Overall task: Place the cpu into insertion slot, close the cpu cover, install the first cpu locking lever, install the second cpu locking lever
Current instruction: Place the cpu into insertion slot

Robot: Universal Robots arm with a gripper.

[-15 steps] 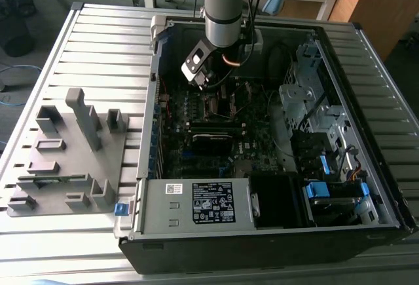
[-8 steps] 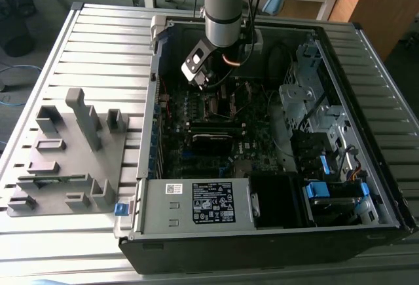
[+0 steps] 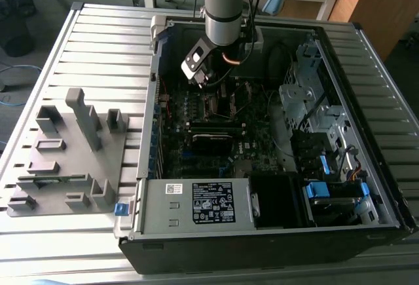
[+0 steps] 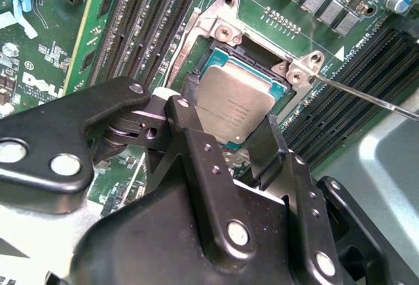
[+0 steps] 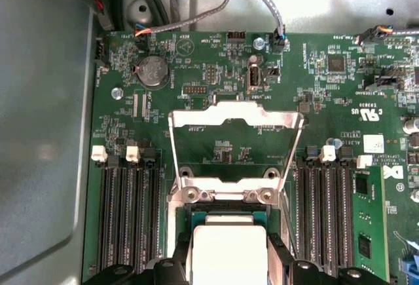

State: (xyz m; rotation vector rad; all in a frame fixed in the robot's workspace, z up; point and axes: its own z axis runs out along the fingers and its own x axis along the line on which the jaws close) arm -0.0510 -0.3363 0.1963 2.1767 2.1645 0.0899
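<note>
In both wrist views the cpu (image 4: 236,105) (image 5: 229,249), a flat silver-grey square, lies low in the insertion slot (image 4: 245,56) (image 5: 226,216) on the green board. My gripper (image 4: 228,118) (image 5: 229,262) is shut on the cpu, one black finger against each of two opposite edges. The cpu cover (image 5: 275,118), a thin silvery frame, stands swung up and open beyond the slot. A thin wire locking lever (image 4: 366,95) juts out free beside the slot's corner. In the exterior view the arm reaches down into the open computer case with the gripper (image 3: 208,78) over the board.
Long black memory slots (image 5: 124,219) (image 5: 324,219) flank the socket on both sides. Cables (image 5: 196,16) hang along the case wall beyond the board. A power supply (image 3: 196,203) and drive bays (image 3: 314,108) fill the case. A grey fixture block (image 3: 72,154) sits at the exterior view's left.
</note>
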